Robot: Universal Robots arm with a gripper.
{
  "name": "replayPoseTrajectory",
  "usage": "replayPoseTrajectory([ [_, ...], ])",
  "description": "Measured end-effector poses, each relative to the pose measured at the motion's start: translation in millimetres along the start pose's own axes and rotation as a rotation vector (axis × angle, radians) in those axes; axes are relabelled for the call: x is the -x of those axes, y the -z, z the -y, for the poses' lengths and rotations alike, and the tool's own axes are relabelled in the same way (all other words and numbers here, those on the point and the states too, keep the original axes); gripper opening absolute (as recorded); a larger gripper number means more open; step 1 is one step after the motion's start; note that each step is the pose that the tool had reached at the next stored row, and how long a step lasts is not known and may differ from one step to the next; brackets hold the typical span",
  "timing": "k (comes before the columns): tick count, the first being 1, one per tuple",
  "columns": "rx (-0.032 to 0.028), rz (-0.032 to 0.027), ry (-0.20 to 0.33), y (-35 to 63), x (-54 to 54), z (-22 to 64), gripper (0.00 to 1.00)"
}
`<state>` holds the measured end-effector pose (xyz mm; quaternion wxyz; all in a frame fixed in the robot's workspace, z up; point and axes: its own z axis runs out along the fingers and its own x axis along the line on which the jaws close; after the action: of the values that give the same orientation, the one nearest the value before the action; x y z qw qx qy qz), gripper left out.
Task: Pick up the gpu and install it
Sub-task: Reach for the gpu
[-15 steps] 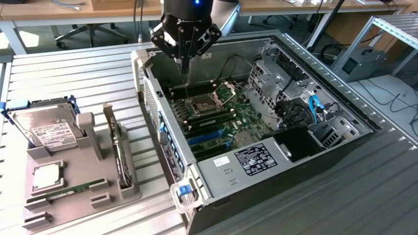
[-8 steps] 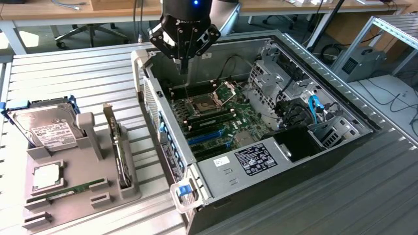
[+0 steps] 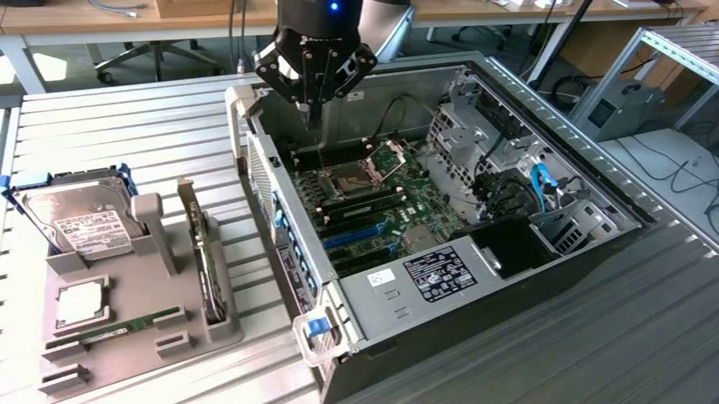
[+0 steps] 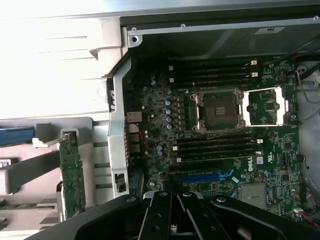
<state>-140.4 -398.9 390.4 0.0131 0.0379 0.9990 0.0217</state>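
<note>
The gpu (image 3: 204, 252) stands on its edge in the gray holder (image 3: 221, 332) on the worktop (image 3: 135, 135), just beside the open computer (image 3: 388, 295). The hand (image 3: 312, 120) hangs above the computer, fingers together, holding nothing.

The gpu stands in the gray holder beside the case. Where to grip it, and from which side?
Take the gpu by its upper long edge, from straight above, pinching its two flat faces. It stands on edge in the gray holder, its lower edge in the slot, so likely only the top is free.
</note>
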Motion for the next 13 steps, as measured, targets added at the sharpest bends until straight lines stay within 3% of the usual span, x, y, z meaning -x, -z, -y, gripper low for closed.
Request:
replayPoseTrajectory([
  [13,-0.0001,0.0,0.0,-0.9,-6.0,0.5,0.11],
])
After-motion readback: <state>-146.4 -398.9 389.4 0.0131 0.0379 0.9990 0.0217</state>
